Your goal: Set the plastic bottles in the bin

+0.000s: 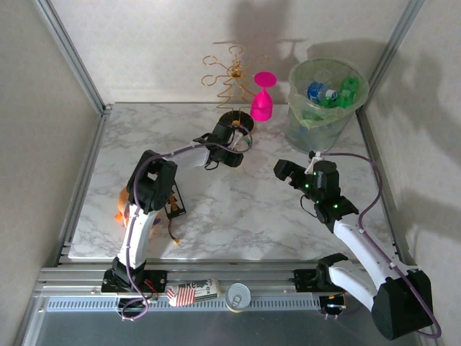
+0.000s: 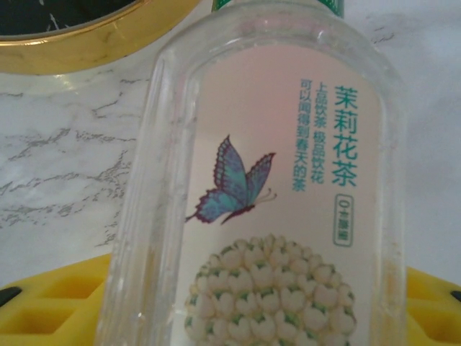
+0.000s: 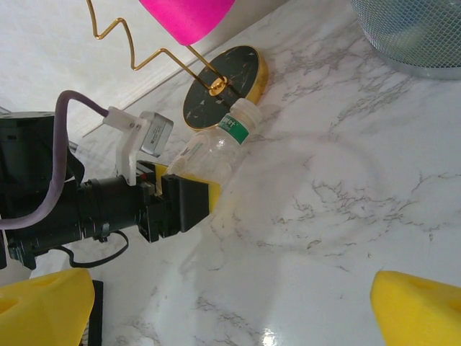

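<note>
bin point(image 1: 317, 135) sitting far right, holding several binned bottles point(image 1: 328, 94) | right end effector point(image 3: 230, 292) hanging apart, empty | left end effector point(image 3: 193, 171) clamping clear bottle point(image 3: 214, 146) on tabletop beside stand point(image 3: 225, 81) | red-striped pack lying at near rail

The clear bottle point(image 2: 274, 180) has a pale label point(image 2: 288, 130). On it, large teal Chinese characters run downward and read 茉莉花茶. Left of them stand two columns of smaller teal characters; the longer one reads 可以闻得到春天的茶. Below is a small boxed mark, too blurred to read.
</note>
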Controlling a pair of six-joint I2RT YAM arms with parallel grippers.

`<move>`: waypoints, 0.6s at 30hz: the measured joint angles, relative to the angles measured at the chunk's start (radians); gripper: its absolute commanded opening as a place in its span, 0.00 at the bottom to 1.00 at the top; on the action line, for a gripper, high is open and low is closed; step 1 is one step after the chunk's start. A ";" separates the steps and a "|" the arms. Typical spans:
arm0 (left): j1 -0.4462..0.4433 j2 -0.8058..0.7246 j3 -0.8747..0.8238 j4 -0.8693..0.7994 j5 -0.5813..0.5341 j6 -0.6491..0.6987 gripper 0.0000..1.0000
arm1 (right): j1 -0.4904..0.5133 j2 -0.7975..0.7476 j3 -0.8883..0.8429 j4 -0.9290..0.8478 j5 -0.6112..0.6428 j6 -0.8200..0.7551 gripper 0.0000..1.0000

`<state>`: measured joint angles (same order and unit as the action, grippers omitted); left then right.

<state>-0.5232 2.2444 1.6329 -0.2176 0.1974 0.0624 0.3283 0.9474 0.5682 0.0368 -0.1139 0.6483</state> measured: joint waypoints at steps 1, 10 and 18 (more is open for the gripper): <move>0.000 -0.012 -0.022 0.013 0.002 -0.008 0.43 | 0.000 -0.002 0.000 0.000 -0.001 0.001 0.99; -0.005 -0.291 -0.322 0.216 0.061 -0.146 0.41 | 0.000 -0.005 0.000 0.039 -0.062 0.041 0.99; -0.007 -0.568 -0.572 0.492 0.124 -0.283 0.41 | 0.032 0.000 -0.002 0.171 -0.151 0.109 0.99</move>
<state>-0.5301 1.6768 1.0607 0.2745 0.3210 -0.2203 0.3599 0.9478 0.5663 0.2077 -0.2653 0.7574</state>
